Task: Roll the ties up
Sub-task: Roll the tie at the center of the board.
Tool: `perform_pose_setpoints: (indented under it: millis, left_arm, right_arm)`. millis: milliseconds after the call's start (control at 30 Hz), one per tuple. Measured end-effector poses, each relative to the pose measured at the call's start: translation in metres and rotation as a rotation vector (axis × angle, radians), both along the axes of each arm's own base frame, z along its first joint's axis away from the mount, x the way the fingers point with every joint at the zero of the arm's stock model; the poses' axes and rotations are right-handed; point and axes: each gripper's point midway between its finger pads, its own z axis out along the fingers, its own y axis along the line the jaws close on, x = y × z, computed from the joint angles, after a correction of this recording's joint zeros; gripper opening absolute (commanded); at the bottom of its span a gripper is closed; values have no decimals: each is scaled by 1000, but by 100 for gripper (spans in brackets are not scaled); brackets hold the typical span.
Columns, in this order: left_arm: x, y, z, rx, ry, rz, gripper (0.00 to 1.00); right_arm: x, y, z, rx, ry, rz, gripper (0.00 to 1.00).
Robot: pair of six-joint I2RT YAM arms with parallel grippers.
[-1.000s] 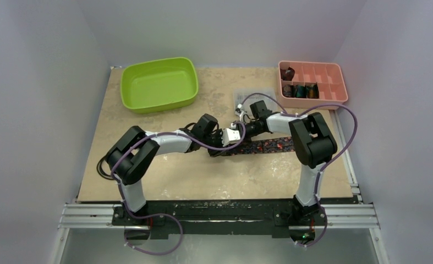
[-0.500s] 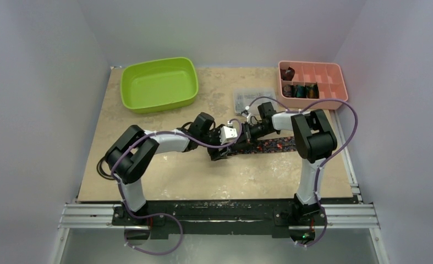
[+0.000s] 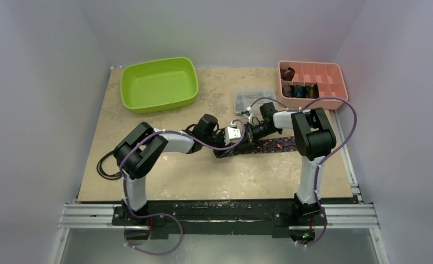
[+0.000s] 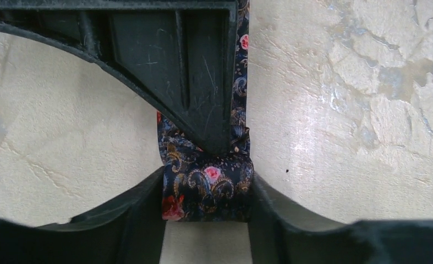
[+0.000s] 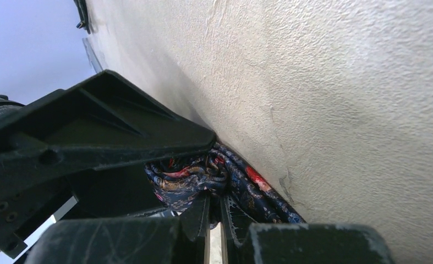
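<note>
A dark tie with red-pink floral dots [image 3: 274, 145] lies flat across the table's middle, running right from the two grippers. In the left wrist view its folded end [image 4: 200, 193] sits squeezed between my left gripper's [image 4: 207, 181] two fingers. The right gripper's black finger [image 4: 192, 71] presses down on the strip just beyond the fold. In the right wrist view my right gripper [image 5: 214, 206] is nearly closed, pinching bunched tie fabric [image 5: 258, 190]. From above, the left gripper [image 3: 223, 149] and the right gripper [image 3: 246, 137] meet at the tie's left end.
A green tub [image 3: 159, 83] stands at the back left. A pink compartment tray [image 3: 335, 82] at the back right holds small rolled ties [image 3: 299, 91]. A clear plastic box [image 3: 252, 99] lies just behind the grippers. A black cable [image 3: 107, 168] loops at the table's left edge.
The left arm's elbow has swung right and slightly toward the table's back. Both grippers stay together at the tie's left end, and the right wrist has drawn slightly back to the right.
</note>
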Motion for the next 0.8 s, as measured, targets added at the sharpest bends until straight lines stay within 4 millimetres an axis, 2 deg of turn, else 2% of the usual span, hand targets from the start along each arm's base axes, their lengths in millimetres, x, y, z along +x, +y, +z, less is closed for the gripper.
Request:
perform_pose_setpoints:
  millis: [100,167,267,400,533,633,733,800]
  left_arm:
    - [1,-1,0,13,-7,-2,30]
    - [0,0,-1,18,-10,-8,25]
    - [-3,6,0,35,-14,-14,21]
    - [-9,18,-1,59,-11,-21,20]
    - [-10,19,-1,67,-12,-27,21]
    - [-9,20,0,79,-2,-18,26]
    - [-8,21,0,93,11,-3,29]
    - [-7,21,0,101,18,7,30]
  right_arm:
    - [-2,1,1,3,-9,5,15]
    - [-3,2,4,5,-29,2,24]
    - [-10,0,12,-8,-59,-3,26]
    - [-10,1,31,0,-114,5,28]
    - [-6,2,40,3,-146,4,44]
    - [-6,3,40,0,-126,-10,55]
    - [-6,7,40,6,-114,-15,56]
    - [-7,11,37,8,-98,-12,52]
